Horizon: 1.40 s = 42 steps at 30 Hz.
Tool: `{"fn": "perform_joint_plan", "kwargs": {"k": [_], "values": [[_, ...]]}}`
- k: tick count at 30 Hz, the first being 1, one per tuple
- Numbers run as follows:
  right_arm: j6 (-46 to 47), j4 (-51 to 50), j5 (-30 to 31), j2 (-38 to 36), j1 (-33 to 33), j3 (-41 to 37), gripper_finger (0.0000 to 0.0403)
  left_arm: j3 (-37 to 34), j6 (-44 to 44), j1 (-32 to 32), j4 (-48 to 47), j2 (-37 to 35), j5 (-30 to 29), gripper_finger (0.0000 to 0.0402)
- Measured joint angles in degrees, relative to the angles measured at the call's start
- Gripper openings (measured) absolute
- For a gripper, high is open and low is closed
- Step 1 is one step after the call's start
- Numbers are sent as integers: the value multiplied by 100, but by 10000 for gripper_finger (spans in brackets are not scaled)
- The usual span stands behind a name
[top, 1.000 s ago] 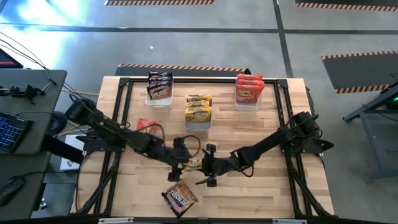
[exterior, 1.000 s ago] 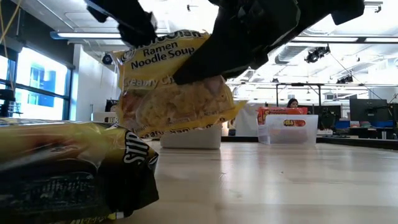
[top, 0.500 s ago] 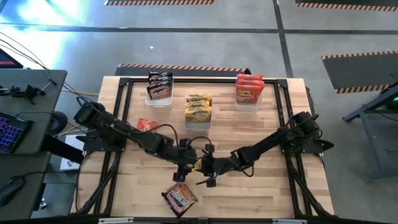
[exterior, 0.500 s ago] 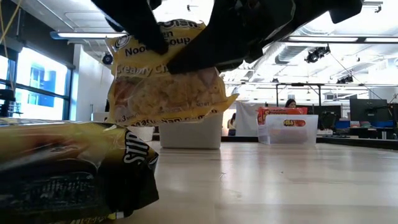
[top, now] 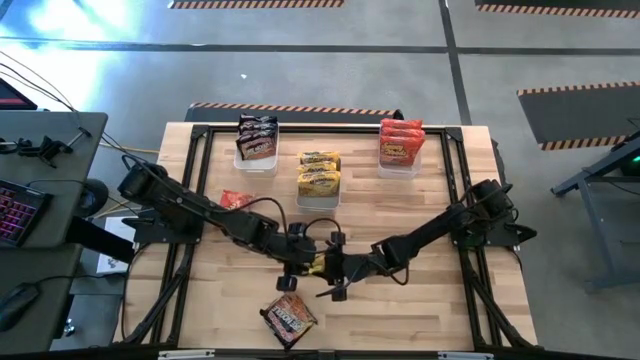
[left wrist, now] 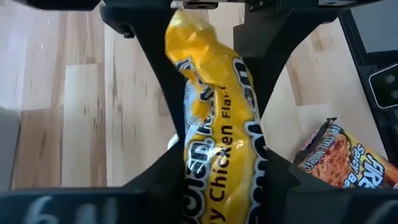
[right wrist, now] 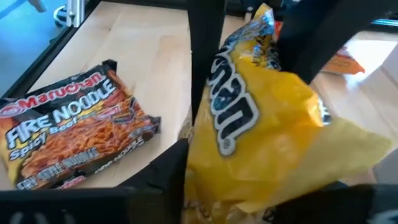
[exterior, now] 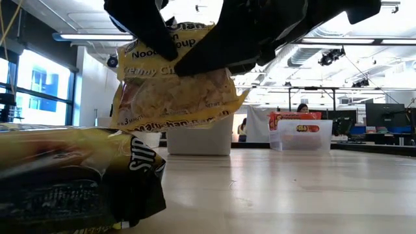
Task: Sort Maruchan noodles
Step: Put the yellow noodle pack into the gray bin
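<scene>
A yellow Maruchan noodle packet (top: pixel 316 264) hangs above the table's middle, between my two arms. My left gripper (top: pixel 304 261) reaches it from the left and my right gripper (top: pixel 330 267) from the right, and both are shut on it. A dark Fire Noodle packet (top: pixel 289 317) lies flat near the front edge, also seen in the right wrist view (right wrist: pixel 68 134). Left of centre, a red-orange packet (top: pixel 237 201) lies flat on the table. My left gripper pinches the yellow packet's upper left part (exterior: pixel 140 55) between its two fingers, which stand on either side of the packet (left wrist: pixel 211 168). The fingers slant down from the table's left. The packet hangs clear of the table, roughly upright. My right gripper has the packet's right part (right wrist: pixel 249 155) between its two fingers, coming from the table's right on a shallow downward slant. One finger (exterior: pixel 208 58) lies over the packet's upper right. The bulging packet hides the far finger's contact.
Three clear bins stand in the far half of the table: dark packets (top: pixel 257 140) at the left, yellow packets (top: pixel 319 175) in the middle, red packets (top: pixel 401 145) at the right. The dark packet (exterior: pixel 71 182) lies just below and in front of the held one.
My left gripper has moved toward the table's right and slightly down, onto the yellow packet's upper left part, and has taken hold there. The packet has stayed lifted in my right gripper and has tipped a little.
</scene>
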Motion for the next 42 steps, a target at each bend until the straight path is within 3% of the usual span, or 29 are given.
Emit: {"fn": "perform_joint_plan", "kwargs": {"k": [2, 9, 15, 20, 30, 42], "values": [[-21, 6, 70, 0, 4, -2, 160, 0, 8, 25, -18, -12, 46, 96], [-144, -284, 510, -108, 127, 5, 192, 151, 425, 234, -862, -196, 169, 96], [190, -1501, 1082, -661, 382, 5, 191, 644, 1205, 600, -1632, -247, 166, 96], [746, -2603, 1488, -1051, 670, 5, 156, 1058, 1812, 1165, -1925, -299, 165, 95], [1293, -3418, 1827, -1113, 864, 5, 9, 1338, 3002, 2694, -2057, -143, 229, 95], [1253, -3402, 1801, -1113, 837, 5, 8, 1346, 3690, 3426, -1752, 278, 760, 95]]}}
